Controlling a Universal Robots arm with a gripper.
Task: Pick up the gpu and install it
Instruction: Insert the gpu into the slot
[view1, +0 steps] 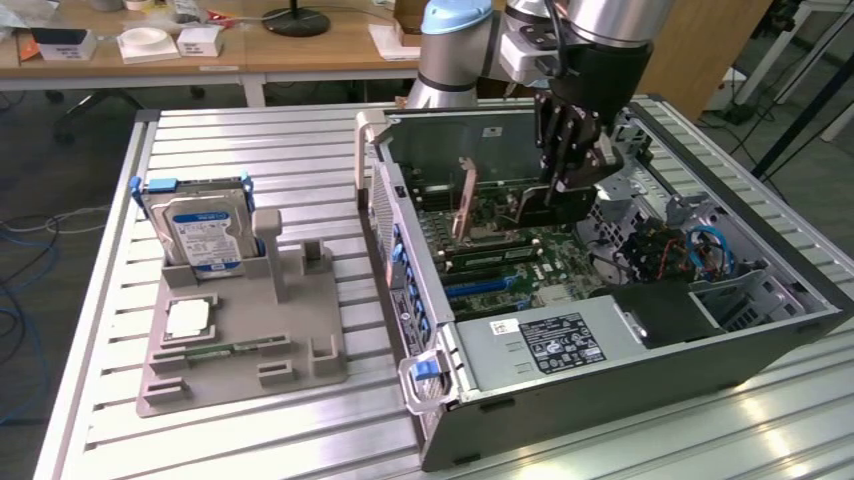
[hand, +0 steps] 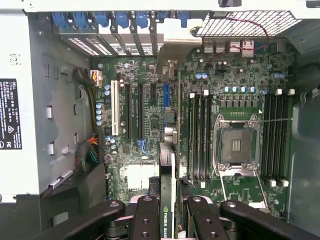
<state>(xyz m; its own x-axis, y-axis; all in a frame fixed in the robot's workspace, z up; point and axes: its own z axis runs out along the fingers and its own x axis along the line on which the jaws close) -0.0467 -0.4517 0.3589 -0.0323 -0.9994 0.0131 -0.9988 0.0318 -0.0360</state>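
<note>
gpu: you have it standing on edge inside the open computer case, over the motherboard; you cannot tell whether it sits in a slot.
gripper: your fingers pinch the gpu from both sides.
hard drive: upright in the grey holder, at the exterior view's left, well apart.

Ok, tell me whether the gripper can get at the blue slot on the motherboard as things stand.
Probably yes. The case lies with its side open, the gripper, shut on the gpu, is over the motherboard, and nothing lies across the blue slot.
</note>
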